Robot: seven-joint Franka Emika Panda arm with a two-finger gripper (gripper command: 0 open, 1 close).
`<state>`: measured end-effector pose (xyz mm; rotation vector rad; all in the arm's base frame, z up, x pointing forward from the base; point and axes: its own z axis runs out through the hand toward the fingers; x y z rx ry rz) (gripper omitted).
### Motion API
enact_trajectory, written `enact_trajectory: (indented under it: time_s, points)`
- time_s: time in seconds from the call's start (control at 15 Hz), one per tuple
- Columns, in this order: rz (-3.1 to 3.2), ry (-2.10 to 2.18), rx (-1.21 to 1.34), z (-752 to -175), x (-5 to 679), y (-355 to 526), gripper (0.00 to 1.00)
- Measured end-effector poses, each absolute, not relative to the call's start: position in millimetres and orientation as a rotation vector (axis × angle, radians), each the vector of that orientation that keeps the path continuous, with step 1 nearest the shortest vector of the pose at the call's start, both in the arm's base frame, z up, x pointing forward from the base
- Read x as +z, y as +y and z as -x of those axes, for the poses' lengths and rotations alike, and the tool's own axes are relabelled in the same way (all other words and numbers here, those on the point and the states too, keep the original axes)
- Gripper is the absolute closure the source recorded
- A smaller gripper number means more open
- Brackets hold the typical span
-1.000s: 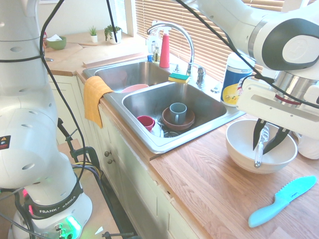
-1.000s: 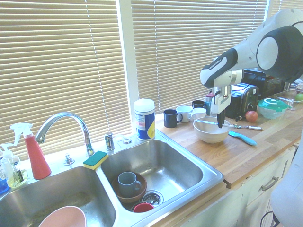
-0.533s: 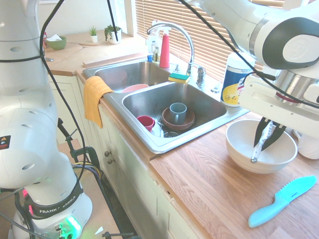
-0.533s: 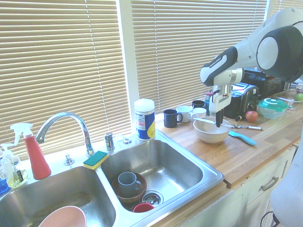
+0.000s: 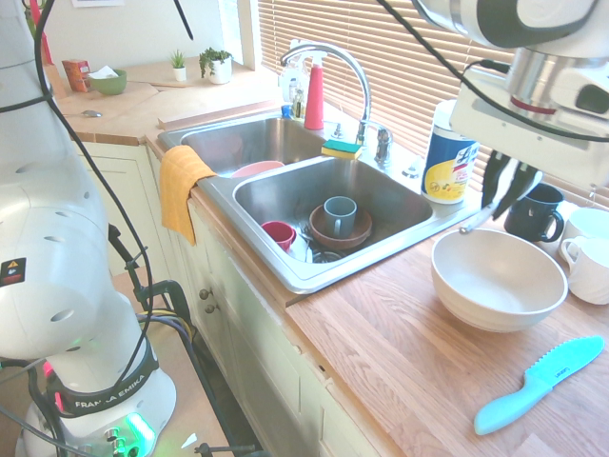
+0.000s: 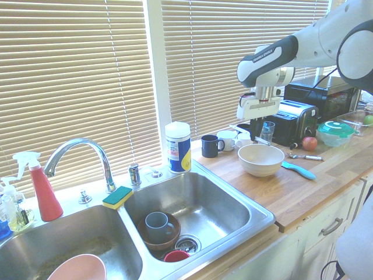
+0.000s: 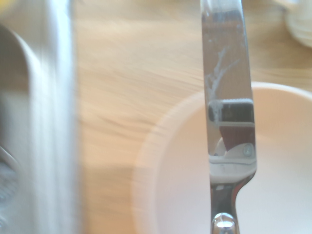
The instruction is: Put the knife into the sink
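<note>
**Q:** While the arm hangs over the counter, what is its gripper (image 5: 505, 190) doing?

**A:** Its two dark fingers are pinched together on the knife (image 5: 475, 221), whose lower end sticks out slantwise below them. The gripper points straight down, in the air above the far rim of the white bowl (image 5: 498, 278).

**Q:** Where is the knife relative to the sink (image 5: 395, 233)?

**A:** It is held over the wooden counter (image 5: 400, 343), above the bowl beside the sink's near basin, touching neither. In the wrist view a long shiny metal blade (image 7: 227, 87) crosses the bowl's pale rim, with the sink's steel edge blurred off to one side.

**Q:** What else is nearby?

**A:** A turquoise plastic knife (image 5: 539, 384) lies on the counter beside the bowl. A dark mug (image 5: 535, 211) and white cups (image 5: 586, 257) stand behind the bowl. Inside the basin sit a grey mug (image 5: 339, 215) in a brown dish and a small red cup (image 5: 280, 233).
</note>
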<state>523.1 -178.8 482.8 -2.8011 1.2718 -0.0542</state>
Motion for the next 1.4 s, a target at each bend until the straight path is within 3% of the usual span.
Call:
enact_trajectory:
  time_s: [0.53,0.93,1.4]
  points:
    - [2.701,1.429,-0.240,-508,416,56,1.00]
    - [2.706,1.418,-0.258,-501,353,133,1.00]
    - [2.709,1.416,-0.210,-510,265,139,1.00]
